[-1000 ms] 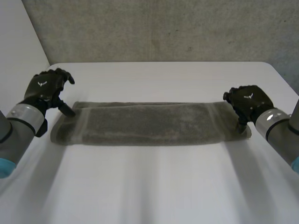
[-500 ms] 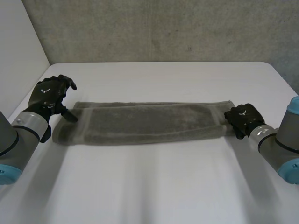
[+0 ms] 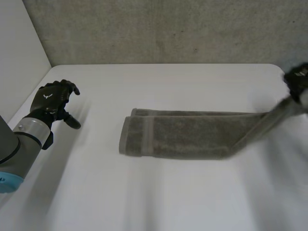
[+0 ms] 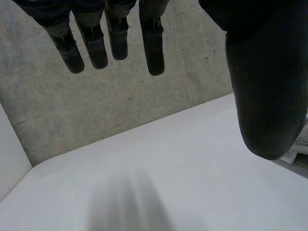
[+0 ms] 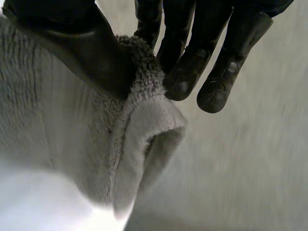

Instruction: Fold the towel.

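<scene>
Pinching the grey towel by its right end, the right hand holds it raised, its length running left along the table toward the spread, empty left hand, well apart.

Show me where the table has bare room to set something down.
Bare table: the wide near strip in front of the towel, the far strip between towel and wall, and the gap between the open left hand and the towel's folded end. Crowded: the right edge, where the right hand holds the towel's end up.
</scene>
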